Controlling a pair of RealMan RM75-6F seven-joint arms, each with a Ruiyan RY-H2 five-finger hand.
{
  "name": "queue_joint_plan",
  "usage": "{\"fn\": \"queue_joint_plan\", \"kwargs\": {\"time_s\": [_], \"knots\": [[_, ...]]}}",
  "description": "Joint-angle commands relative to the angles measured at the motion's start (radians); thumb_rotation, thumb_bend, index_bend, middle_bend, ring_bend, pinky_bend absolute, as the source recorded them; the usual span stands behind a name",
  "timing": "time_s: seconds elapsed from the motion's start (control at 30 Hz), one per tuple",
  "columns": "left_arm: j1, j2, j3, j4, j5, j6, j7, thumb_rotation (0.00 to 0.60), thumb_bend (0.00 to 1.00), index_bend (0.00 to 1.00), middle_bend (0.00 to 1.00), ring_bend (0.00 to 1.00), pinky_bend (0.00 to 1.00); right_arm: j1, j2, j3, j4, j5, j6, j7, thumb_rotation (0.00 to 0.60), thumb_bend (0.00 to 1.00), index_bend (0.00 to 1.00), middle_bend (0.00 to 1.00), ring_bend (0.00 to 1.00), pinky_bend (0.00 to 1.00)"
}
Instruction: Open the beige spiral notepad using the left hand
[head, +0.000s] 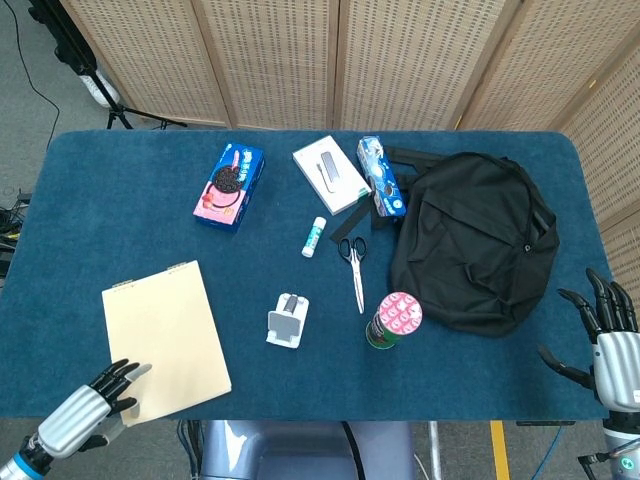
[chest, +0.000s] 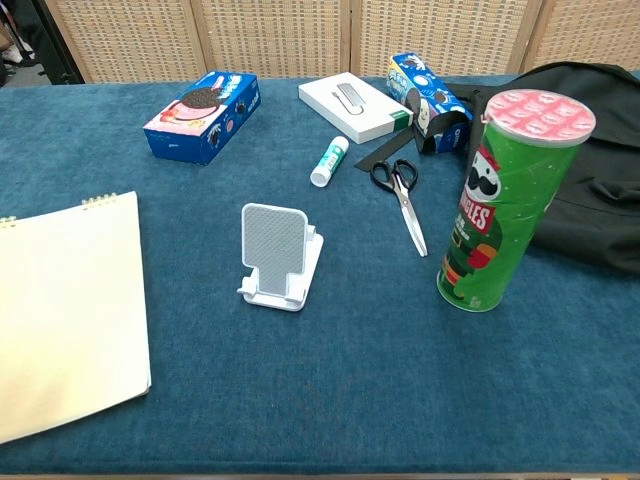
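Note:
The beige spiral notepad (head: 165, 340) lies shut and flat at the table's front left, its spiral edge at the far side. Its near corner reaches the table's front edge. In the chest view the notepad (chest: 65, 310) runs off the left border. My left hand (head: 85, 410) sits at the front edge with its fingertips (head: 128, 372) resting on the pad's near left corner; I see no grip around the cover. My right hand (head: 612, 345) hovers off the front right corner with fingers spread, holding nothing. Neither hand shows in the chest view.
A white phone stand (head: 288, 320) stands right of the pad. Further right are a green Pringles can (head: 397, 320), scissors (head: 353, 262), a glue stick (head: 314, 236) and a black backpack (head: 475, 240). At the back lie an Oreo box (head: 229, 187), a white box (head: 330, 173) and a blue cookie pack (head: 381, 176).

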Motion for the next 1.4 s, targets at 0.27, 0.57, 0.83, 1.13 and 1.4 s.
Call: {"fn": "queue_joint_plan", "kwargs": {"time_s": [0.27,0.57,0.83,1.13,1.4], "knots": [[-0.007,0.049,0.052,-0.087,0.072,0.005,0.048,0.600,0.53,0.75,0.00,0.00,0.00,0.000,-0.001,-0.001,0.001,0.001,-0.003,-0.005,0.600,0.19,0.20,0.00,0.00,0.00],[-0.014,0.071,0.092,-0.135,0.133,0.002,0.077,0.600,0.53,0.75,0.00,0.00,0.00,0.000,0.000,0.000,0.000,0.003,-0.003,-0.002,0.600,0.19,0.20,0.00,0.00,0.00],[-0.025,0.089,0.109,-0.183,0.166,0.004,0.081,0.600,0.53,0.76,0.00,0.00,0.00,0.000,0.001,0.000,-0.002,0.005,-0.005,-0.002,0.600,0.20,0.20,0.00,0.00,0.00],[-0.032,0.103,0.018,-0.294,0.022,0.037,-0.110,0.600,0.53,0.76,0.00,0.00,0.00,0.000,0.001,-0.001,-0.003,0.003,-0.004,-0.004,0.600,0.19,0.20,0.00,0.00,0.00],[-0.082,0.182,-0.100,-0.546,-0.198,-0.054,-0.332,0.600,0.56,0.76,0.00,0.00,0.00,0.001,0.000,-0.001,-0.003,0.002,-0.004,-0.006,0.600,0.19,0.20,0.00,0.00,0.00]]}}
